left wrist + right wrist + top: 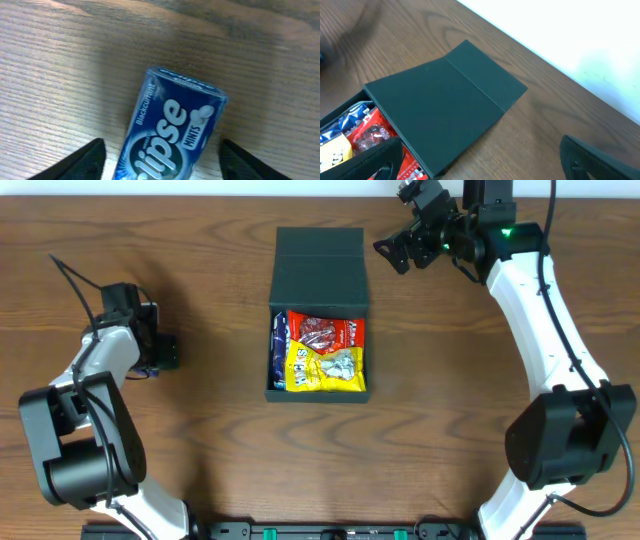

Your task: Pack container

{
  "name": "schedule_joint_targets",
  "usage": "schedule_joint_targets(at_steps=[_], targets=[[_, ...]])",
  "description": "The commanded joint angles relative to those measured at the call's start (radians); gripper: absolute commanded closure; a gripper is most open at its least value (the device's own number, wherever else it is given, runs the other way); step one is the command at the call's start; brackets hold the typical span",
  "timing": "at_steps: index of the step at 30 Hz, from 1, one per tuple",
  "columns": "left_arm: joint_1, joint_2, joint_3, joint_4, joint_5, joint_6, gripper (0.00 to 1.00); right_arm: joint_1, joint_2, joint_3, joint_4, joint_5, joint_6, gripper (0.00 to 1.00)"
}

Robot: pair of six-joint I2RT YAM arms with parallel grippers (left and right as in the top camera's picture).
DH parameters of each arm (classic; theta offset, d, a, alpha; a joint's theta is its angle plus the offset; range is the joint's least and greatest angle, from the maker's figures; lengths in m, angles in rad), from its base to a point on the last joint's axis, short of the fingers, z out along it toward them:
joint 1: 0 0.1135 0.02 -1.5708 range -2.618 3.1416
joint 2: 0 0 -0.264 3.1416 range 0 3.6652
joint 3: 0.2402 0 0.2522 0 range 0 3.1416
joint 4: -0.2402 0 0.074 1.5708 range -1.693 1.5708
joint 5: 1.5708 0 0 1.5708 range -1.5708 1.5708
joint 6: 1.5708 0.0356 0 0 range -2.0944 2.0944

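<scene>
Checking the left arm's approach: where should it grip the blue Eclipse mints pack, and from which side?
Probably across the two long sides of the Eclipse mints pack, coming down from above: it lies flat on the table, label up, and the fingers of the open left gripper flank those sides.

Container point(320, 265): 1. Snack packets inside it: 3, namely one red packet point(326, 330), one yellow packet point(325, 370), one blue packet point(279, 348). Mints tin point(170, 130): 1, left of the container; grippers: 2, left gripper point(165, 352) and right gripper point(393, 252).
</scene>
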Motion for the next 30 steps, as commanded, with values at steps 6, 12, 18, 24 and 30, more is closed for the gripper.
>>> schedule_joint_targets(at_steps=[6, 12, 18, 24, 30], targets=[[0.009, 0.018, -0.006, 0.009, 0.029, 0.0, 0.5, -0.009, -0.005, 0.009, 0.0, 0.0, 0.015, 0.01], [0.009, 0.018, -0.006, 0.009, 0.029, -0.058, 0.68, -0.01, -0.005, 0.009, 0.0, 0.002, 0.015, 0.01], [0.007, 0.005, 0.015, 0.001, 0.062, -0.17, 0.94, -0.01, -0.005, 0.009, 0.0, 0.097, 0.015, 0.01], [-0.04, -0.027, 0.153, -0.105, 0.156, -0.251, 0.94, -0.023, -0.005, 0.009, 0.008, 0.169, 0.042, 0.01], [-0.211, -0.028, 0.327, -0.195, 0.156, -0.301, 0.94, -0.062, -0.005, 0.009, 0.02, 0.187, 0.128, 0.01]])
